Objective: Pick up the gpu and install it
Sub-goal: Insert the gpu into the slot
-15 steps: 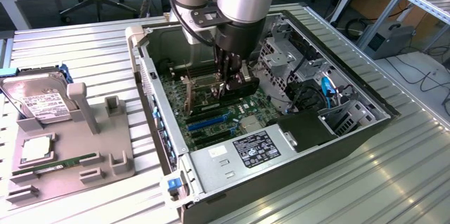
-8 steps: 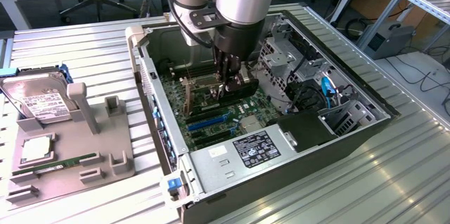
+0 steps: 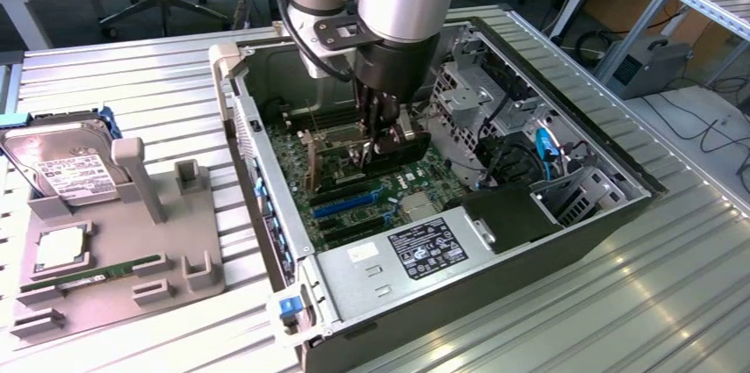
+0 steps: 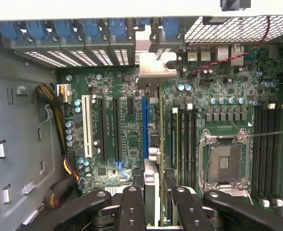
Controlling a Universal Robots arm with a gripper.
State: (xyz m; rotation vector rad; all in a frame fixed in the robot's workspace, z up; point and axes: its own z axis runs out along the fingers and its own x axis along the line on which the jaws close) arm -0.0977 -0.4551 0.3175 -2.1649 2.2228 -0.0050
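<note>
My gripper [image 3: 388, 143] reaches down into the open computer case [image 3: 609, 215], over the green motherboard [image 3: 351, 189]. It is shut on the gpu [image 4: 154, 144], which the wrist view shows edge-on between the two black fingers [image 4: 131, 207]. The card's silver bracket [image 4: 153, 65] is still short of the case's rear slot openings. The card stands right beside the blue expansion slot [image 4: 144, 125]; it is not yet seated. In the exterior view the gpu [image 3: 396, 149] is a long dark card showing on both sides of the fingers.
At the exterior view's left, a grey holder [image 3: 176, 259] carries a silver hard drive [image 3: 65, 171], a processor [image 3: 59, 250] and a green memory stick [image 3: 111, 269]. Inside the case are the power supply [image 3: 410, 254], drive cage [image 3: 469, 101], processor socket [image 4: 225, 161] and cable bundles [image 4: 59, 96].
</note>
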